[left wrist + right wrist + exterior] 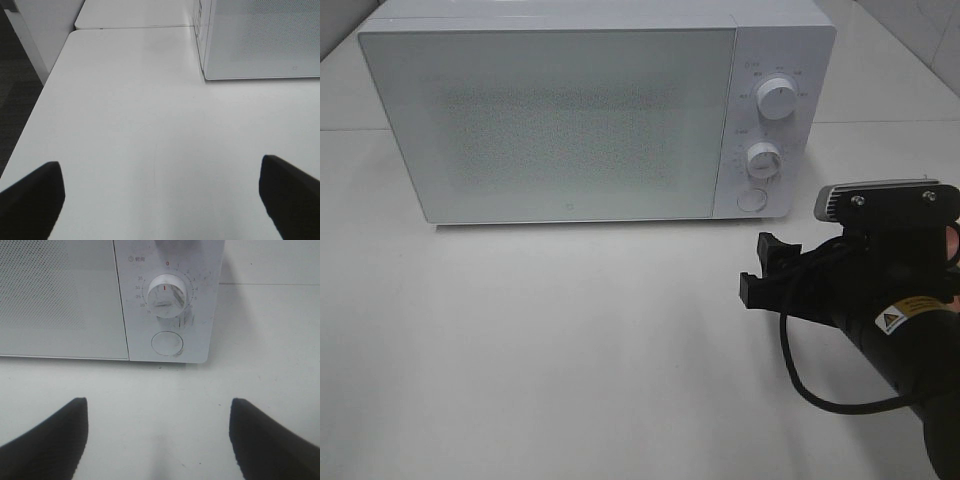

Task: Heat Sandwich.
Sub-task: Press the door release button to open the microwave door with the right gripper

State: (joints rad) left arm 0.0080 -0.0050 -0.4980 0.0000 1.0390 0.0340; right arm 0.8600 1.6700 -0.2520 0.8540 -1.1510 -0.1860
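- The sandwich shows in none of the views. It is not on the bare table, and the door's speckled screen is too cloudy to tell whether it sits inside the oven.
- The microwave [560, 110] is a white, smooth-cased box with its long axis running across the table. Its door [550, 120] is shut flush and has a fine dotted mesh panel with a matte look.
- The control strip is at the right end of the front. It has an upper knob [777, 98], and below it a timer knob [167, 295] with its red mark at zero. Lowest is a flat round button [167, 343], probably the door release.
- The right gripper [758, 266] is black, hard plastic with blunt wedge fingers. It is released, spread wide and grasping nothing.
- It stands just off the panel. In its wrist view the round button and the timer knob lie dead ahead, centred between the two fingers.
- This is the relation the next move turns on: the right arm is by far the nearer to the panel. A straight push forward would likely meet that button, though the spread fingers may straddle it rather than press it.
- The left gripper [160, 200] is also released and empty. It hangs over the open table off the oven's left front corner, well apart from the controls.
- The table [520, 350] is white, smooth and faintly glossy.
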